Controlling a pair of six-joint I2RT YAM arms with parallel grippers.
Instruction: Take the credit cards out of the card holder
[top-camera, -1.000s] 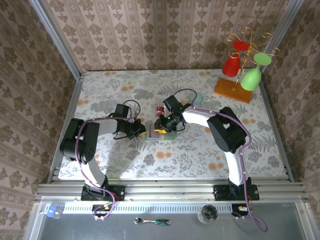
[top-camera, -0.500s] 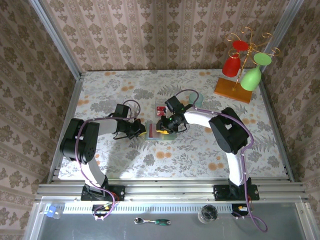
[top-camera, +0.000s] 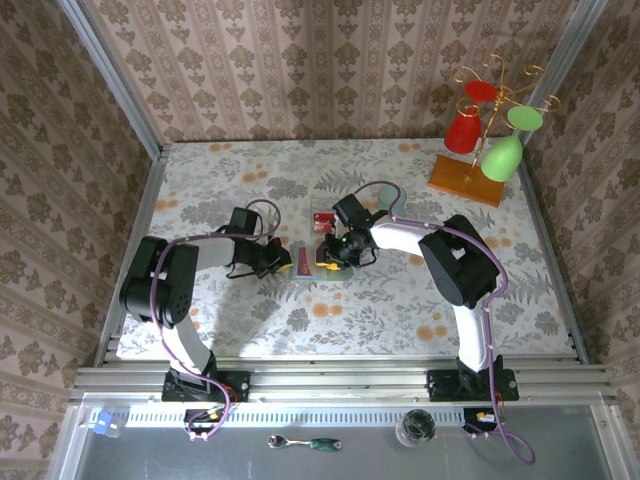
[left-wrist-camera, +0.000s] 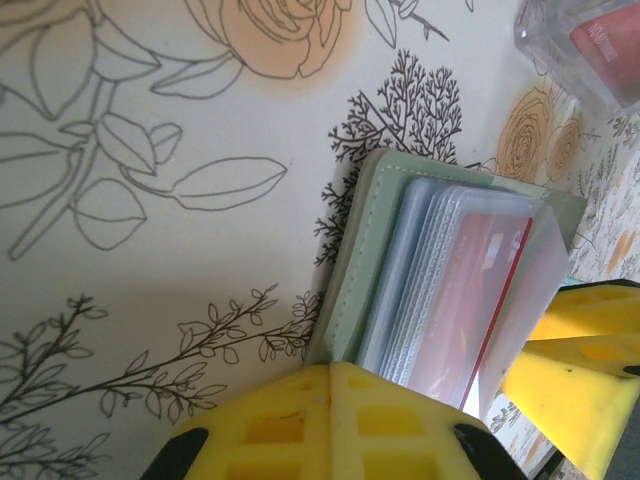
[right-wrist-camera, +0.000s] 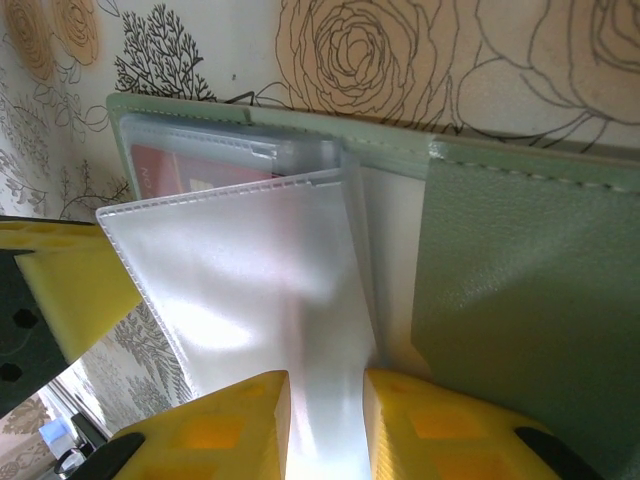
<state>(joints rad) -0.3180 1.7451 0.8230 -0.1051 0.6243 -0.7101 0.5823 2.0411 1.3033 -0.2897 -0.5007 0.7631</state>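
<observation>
So the card holder (right-wrist-camera: 520, 300) is lying open on the flowery surface (right-wrist-camera: 400, 60) between both arms. The left tool (left-wrist-camera: 330, 372) is clamped on its edge, the right tool (right-wrist-camera: 325, 388) is part open at a clear sleeve (right-wrist-camera: 250, 270), and a red card (right-wrist-camera: 190, 165) is tucked inside.

Up top, the fixed camera sits high at the near edge and looks steeply down over the whole table (top-camera: 400, 300), well back from the action. Down low, the left wrist camera skims the tabletop, pressed right up to the card holder (left-wrist-camera: 352, 270), and the right wrist camera faces it from the opposite side, just as close. All three views share that card holder at mid-table.
</observation>
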